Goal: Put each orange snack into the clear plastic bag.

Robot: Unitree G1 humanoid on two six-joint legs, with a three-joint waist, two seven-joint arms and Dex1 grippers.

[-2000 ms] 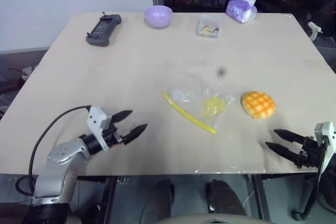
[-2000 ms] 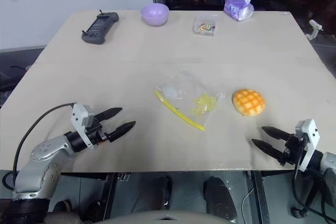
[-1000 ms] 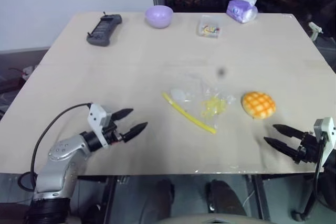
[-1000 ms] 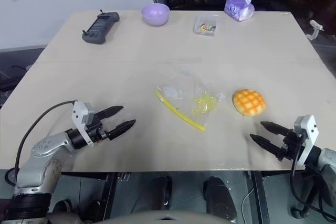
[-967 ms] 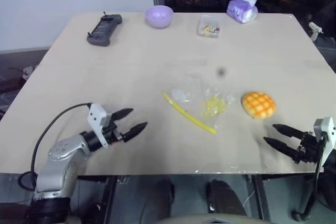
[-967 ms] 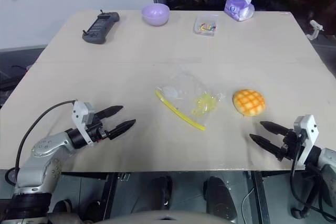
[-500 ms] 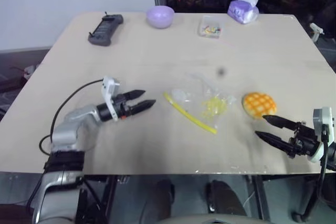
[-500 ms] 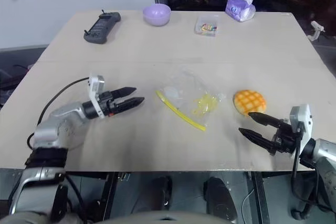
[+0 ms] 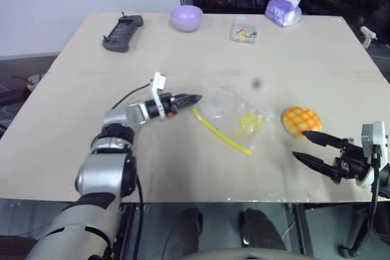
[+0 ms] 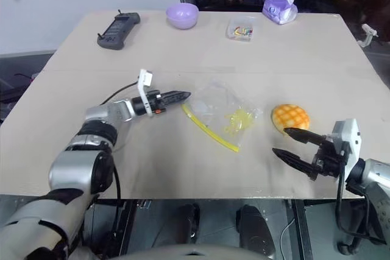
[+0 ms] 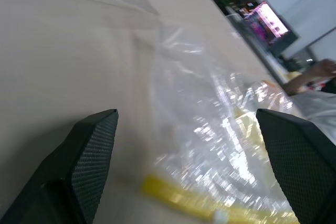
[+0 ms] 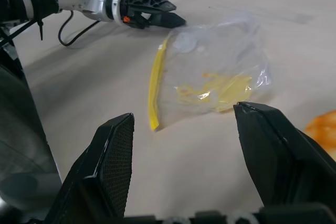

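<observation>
The orange snack (image 9: 300, 120), a domed bun with a grid top, lies on the table right of centre. The clear plastic bag (image 9: 234, 114) lies flat to its left, its yellow seal strip (image 9: 219, 132) along the near-left edge. My left gripper (image 9: 196, 97) reaches in level from the left with its tips just short of the strip's far end. In the left wrist view the fingers (image 11: 86, 156) stand wide open with the bag (image 11: 210, 129) between them. My right gripper (image 9: 300, 145) hovers open just in front of the snack, holding nothing; its wrist view shows the bag (image 12: 210, 77) and the left gripper (image 12: 157, 17).
Along the table's far edge sit a black controller (image 9: 122, 33), a lilac bowl (image 9: 186, 17), a small clear box (image 9: 244, 30) with colourful bits and a purple tissue pack (image 9: 282, 10). The table's near edge (image 9: 195, 199) runs just below my right gripper.
My left arm has swung forward and to the right, from the near-left of the table up to the bag's seal end, rolling its wrist. The right gripper rose and shifted slightly left toward the snack.
</observation>
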